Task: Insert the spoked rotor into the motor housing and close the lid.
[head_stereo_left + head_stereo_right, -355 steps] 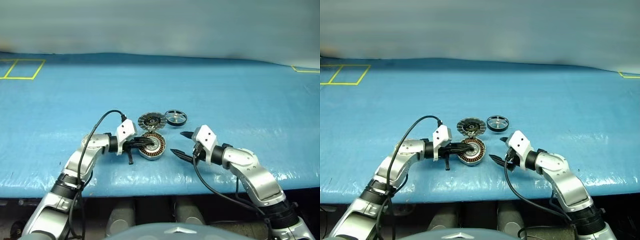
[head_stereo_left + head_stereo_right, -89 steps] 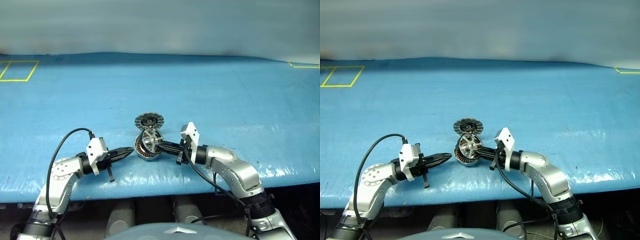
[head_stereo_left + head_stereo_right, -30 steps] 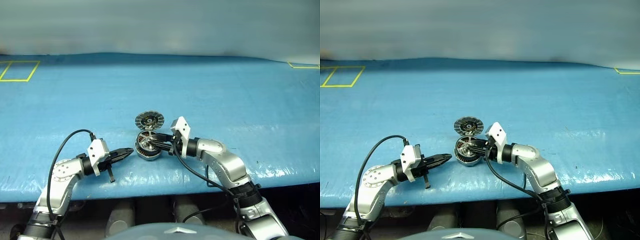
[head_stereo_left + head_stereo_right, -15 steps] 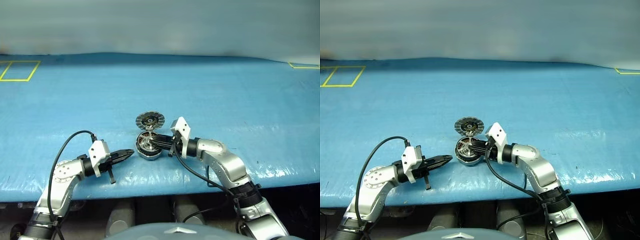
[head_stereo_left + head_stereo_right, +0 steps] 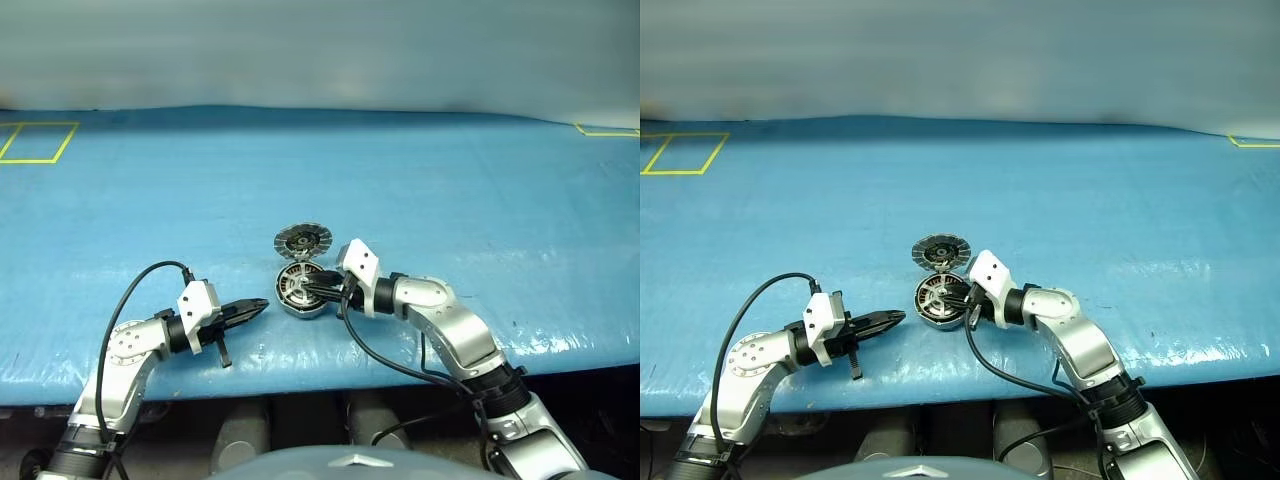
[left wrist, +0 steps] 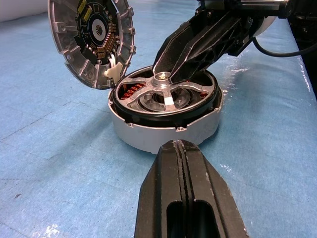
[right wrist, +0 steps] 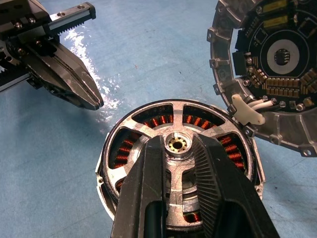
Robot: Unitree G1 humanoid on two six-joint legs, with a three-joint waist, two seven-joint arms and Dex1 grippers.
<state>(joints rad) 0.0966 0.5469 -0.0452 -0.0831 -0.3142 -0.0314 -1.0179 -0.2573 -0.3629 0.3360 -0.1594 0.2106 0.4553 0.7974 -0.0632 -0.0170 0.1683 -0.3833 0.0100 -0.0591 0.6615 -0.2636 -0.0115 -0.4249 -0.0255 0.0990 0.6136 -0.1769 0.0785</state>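
The motor housing (image 6: pixel 163 136) sits on the blue table near its front edge, copper windings (image 7: pixel 153 120) showing through the spoked rotor (image 6: pixel 168 99), which lies flat inside it. My right gripper (image 7: pixel 177 139) reaches in from the right and is slightly open at the spoked rotor, one finger on each side of its central hub. The lid (image 5: pixel 302 240) stands tilted against the housing's far side, its circuit-board face (image 7: pixel 277 59) towards me, joined to the housing by a white connector. My left gripper (image 5: pixel 258 308) is shut and empty, pointing at the housing from the left, a short gap away.
The blue table covering (image 5: pixel 450 190) stretches wide beyond and beside the parts. Yellow tape marks lie at the far left (image 5: pixel 40 140) and far right (image 5: pixel 605 130). The table's front edge (image 5: pixel 300 375) runs just below both grippers. Black cables loop from each wrist.
The spoked rotor has gone from tilted to lying flat in the motor housing, and my right gripper has rolled with it. My left gripper has moved left, away from the housing.
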